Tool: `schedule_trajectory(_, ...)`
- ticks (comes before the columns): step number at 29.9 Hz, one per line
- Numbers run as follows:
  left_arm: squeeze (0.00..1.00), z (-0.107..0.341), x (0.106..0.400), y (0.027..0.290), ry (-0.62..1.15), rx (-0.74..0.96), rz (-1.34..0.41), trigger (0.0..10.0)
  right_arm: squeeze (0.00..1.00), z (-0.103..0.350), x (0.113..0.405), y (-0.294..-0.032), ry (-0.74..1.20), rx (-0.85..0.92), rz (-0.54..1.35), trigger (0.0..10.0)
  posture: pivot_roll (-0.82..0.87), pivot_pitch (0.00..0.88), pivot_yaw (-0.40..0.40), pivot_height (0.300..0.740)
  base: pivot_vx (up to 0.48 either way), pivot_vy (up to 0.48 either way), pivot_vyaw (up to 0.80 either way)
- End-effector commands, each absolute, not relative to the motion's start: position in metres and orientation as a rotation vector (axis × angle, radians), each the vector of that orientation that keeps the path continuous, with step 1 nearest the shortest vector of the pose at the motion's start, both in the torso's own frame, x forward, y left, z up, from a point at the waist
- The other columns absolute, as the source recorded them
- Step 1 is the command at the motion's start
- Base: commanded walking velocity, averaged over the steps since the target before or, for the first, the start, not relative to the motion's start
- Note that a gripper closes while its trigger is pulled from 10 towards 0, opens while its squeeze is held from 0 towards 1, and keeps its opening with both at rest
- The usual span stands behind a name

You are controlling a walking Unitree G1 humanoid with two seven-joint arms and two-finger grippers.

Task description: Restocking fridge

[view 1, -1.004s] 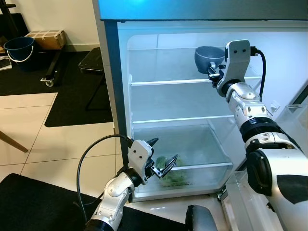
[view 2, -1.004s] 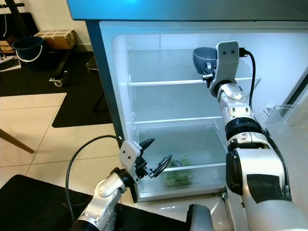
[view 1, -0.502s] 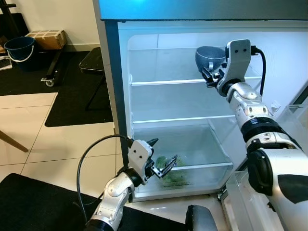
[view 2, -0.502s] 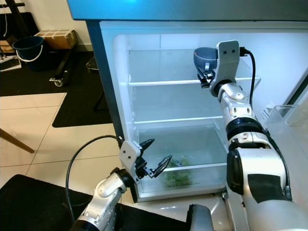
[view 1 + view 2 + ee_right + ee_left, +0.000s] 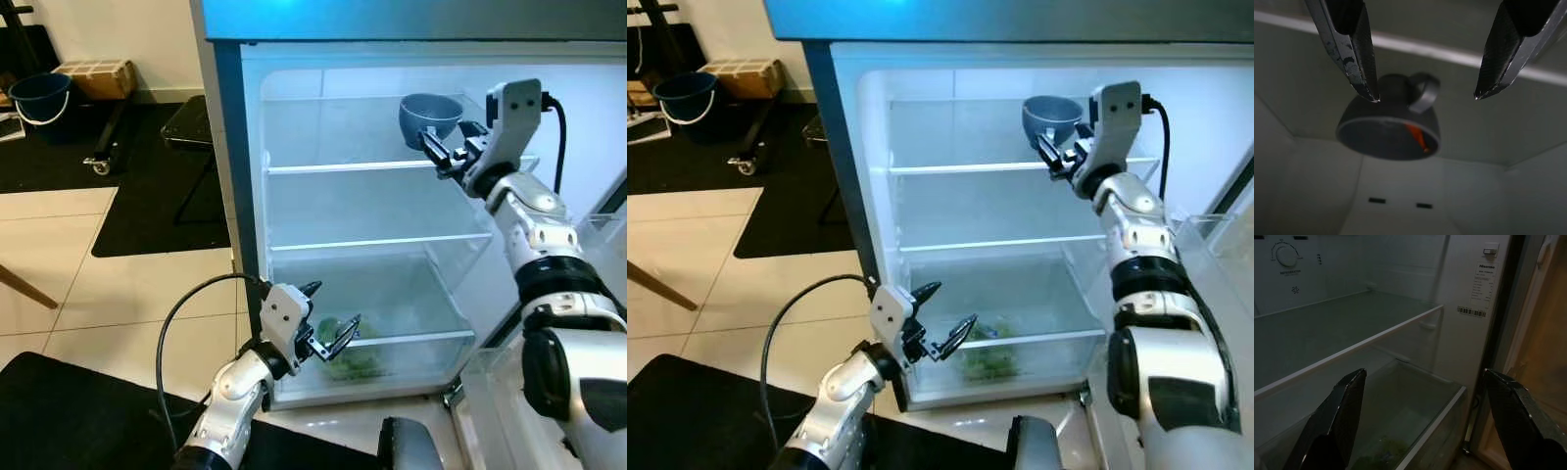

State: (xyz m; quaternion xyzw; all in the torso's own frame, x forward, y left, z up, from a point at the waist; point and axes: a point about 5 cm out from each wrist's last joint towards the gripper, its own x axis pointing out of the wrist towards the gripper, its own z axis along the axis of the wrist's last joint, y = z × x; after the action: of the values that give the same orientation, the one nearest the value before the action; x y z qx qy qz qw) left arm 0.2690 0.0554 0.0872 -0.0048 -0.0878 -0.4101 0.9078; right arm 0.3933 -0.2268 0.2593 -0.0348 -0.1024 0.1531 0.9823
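**Cup on the top shelf, right tool spread just in front of it**

On the top glass shelf of the open fridge we log a grey-blue cup, upright, toward the right end of the shelf. The right tool sits at about 5 o'clock from the cup in the head view, just beside it and apart from it, fingers spread and holding nothing.

Key relation: from the tool, the cup lies straight ahead, along the line of the fingers. In the right wrist view the cup sits between and beyond the two fingertips, its loop handle turned toward the tool. We judge the cup placed and this arm either clearing off or ready to re-grip; we cannot tell which.

The right arm is far nearer the cup. The left tool hovers low before the clear crisper drawer, spread wide and empty.

Views differ: the wrist camera shows the handle and an orange streak inside the cup; the head view gives part of the handle but not the streak, and shows the greens in the drawer. The left wrist view is dim, with shelf edges and a label on the fridge wall.
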Motion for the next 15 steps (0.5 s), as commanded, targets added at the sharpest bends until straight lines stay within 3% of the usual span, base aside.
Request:
schedule_trajectory(1,0.00,0.087,0.269,0.054,-0.177,-0.019,-0.853,10.0,0.00,0.258,0.389,-0.228,-0.209,-0.059,0.349,10.0,0.10,0.049,-0.027,0.524,0.000,0.000,0.00)
schedule_trajectory(15,0.00,0.083,0.269,0.057,-0.161,-0.013,-0.853,10.0,0.00,0.209,0.355,-0.221,-0.117,-0.077,0.550,10.0,0.10,0.041,-0.018,0.524,0.000,0.000,0.00)
